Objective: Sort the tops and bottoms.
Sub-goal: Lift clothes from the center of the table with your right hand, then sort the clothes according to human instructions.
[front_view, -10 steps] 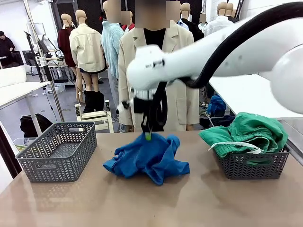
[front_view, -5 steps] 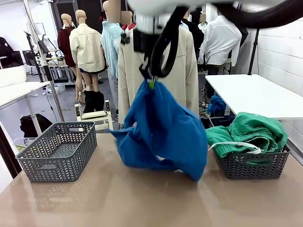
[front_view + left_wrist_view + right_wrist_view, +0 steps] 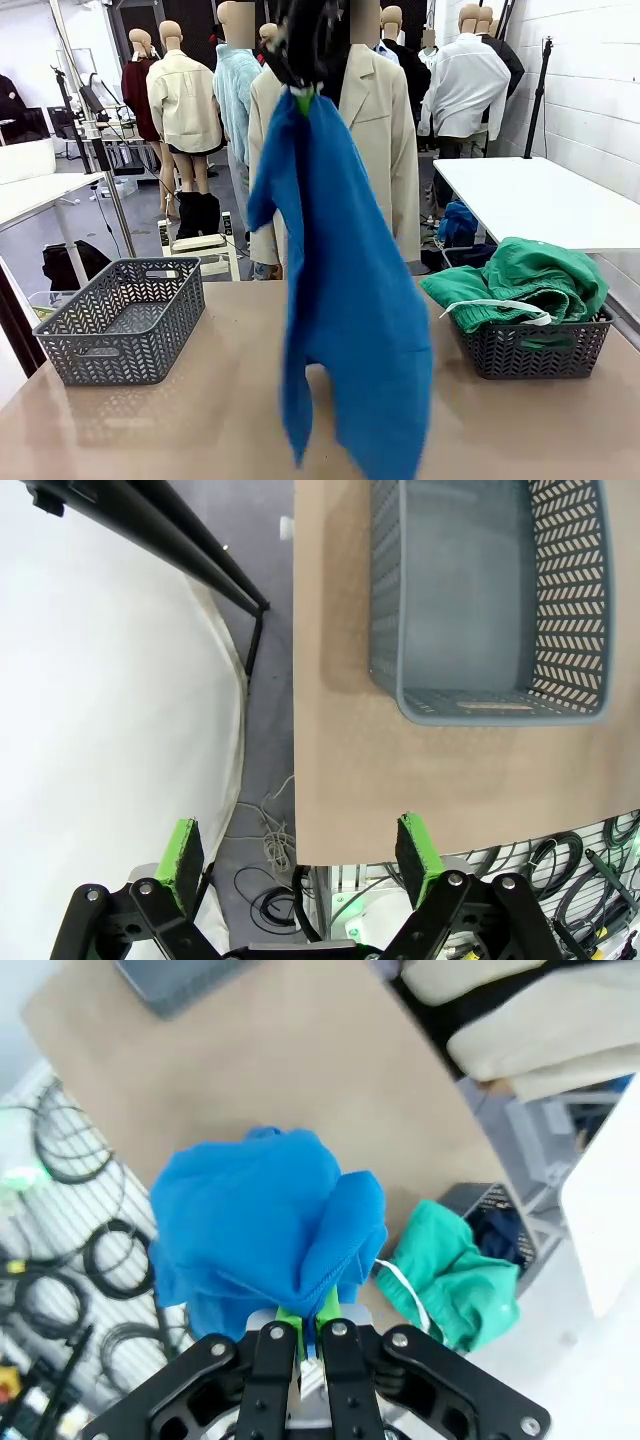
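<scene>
The royal-blue top (image 3: 345, 300) hangs full length over the middle of the table, pinched at its upper end by my right gripper (image 3: 303, 95), which is shut on it high in the front view. In the right wrist view the same blue cloth (image 3: 265, 1230) bunches just past my right gripper (image 3: 304, 1325). The green bottoms (image 3: 520, 280) with a white drawstring lie heaped in the right mesh basket (image 3: 530, 350); they also show as green bottoms (image 3: 450, 1280) in the right wrist view. My left gripper (image 3: 300, 850) is open and holds nothing, high above the table's left corner.
An empty grey mesh basket (image 3: 120, 320) stands at the table's left, seen from above as the basket (image 3: 490, 695) in the left wrist view. A person in a beige coat (image 3: 385, 150) stands at the far edge. Cables lie on the floor past the table's near edge.
My right gripper has lifted the blue top from a heap on the table up high, so it now hangs stretched out, and the arm has risen out of the picture.
</scene>
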### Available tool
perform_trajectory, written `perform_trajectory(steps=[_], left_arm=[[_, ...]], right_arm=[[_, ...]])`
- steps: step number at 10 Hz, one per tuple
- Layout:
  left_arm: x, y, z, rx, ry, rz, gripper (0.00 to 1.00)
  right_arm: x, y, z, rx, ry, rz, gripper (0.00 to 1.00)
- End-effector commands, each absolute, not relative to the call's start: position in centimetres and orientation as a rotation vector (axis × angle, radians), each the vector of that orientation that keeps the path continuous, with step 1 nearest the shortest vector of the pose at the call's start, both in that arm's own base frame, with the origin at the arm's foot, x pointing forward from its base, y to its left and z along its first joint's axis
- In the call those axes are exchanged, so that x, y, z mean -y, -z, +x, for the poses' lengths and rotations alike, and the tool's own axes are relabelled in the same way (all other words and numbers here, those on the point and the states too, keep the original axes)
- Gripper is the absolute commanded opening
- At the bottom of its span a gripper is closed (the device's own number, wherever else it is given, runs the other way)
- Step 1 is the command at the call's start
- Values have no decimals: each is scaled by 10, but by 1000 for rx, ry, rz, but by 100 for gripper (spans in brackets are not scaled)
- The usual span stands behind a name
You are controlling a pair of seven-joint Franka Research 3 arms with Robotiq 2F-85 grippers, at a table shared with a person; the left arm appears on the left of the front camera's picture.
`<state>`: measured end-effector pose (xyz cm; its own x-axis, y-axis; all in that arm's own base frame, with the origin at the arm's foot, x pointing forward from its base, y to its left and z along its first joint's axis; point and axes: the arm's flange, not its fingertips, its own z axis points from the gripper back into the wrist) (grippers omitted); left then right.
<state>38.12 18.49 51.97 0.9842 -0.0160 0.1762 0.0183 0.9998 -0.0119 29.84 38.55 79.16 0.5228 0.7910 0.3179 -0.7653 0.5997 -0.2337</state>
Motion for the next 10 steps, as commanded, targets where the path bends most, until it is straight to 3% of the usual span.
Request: perform_trajectory(steps=[1,10], left_arm=[[-188,-522,382,169,20,-7,100],[-188,-522,382,169,20,-7,100]], right_arm=[[-385,-812,276,492,-857,-102,0],[-384,-809,279,459,-903,-63,0]])
